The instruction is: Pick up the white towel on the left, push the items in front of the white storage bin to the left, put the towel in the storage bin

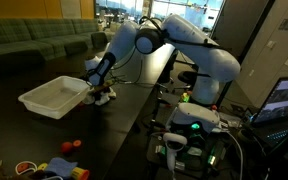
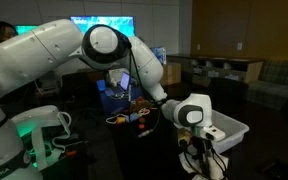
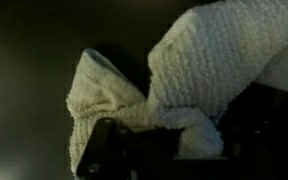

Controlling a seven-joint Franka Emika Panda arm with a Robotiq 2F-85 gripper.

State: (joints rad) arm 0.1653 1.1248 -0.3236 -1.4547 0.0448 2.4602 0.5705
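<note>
My gripper (image 1: 103,89) hangs just beside the near corner of the white storage bin (image 1: 46,100), above the dark table. It is shut on the white towel (image 1: 105,98), which bunches below the fingers. In the wrist view the knitted white towel (image 3: 214,60) fills part of the frame and is pinched between the dark fingers of the gripper (image 3: 179,140). In an exterior view the gripper (image 2: 200,150) sits in front of the bin (image 2: 232,130), with the towel (image 2: 191,158) partly hidden by the wrist.
Small colourful items (image 1: 46,168) and an orange piece (image 1: 72,145) lie on the dark table in front of the bin. Green sofas (image 1: 34,40) stand behind. Equipment and cables (image 1: 194,130) crowd the table's other side.
</note>
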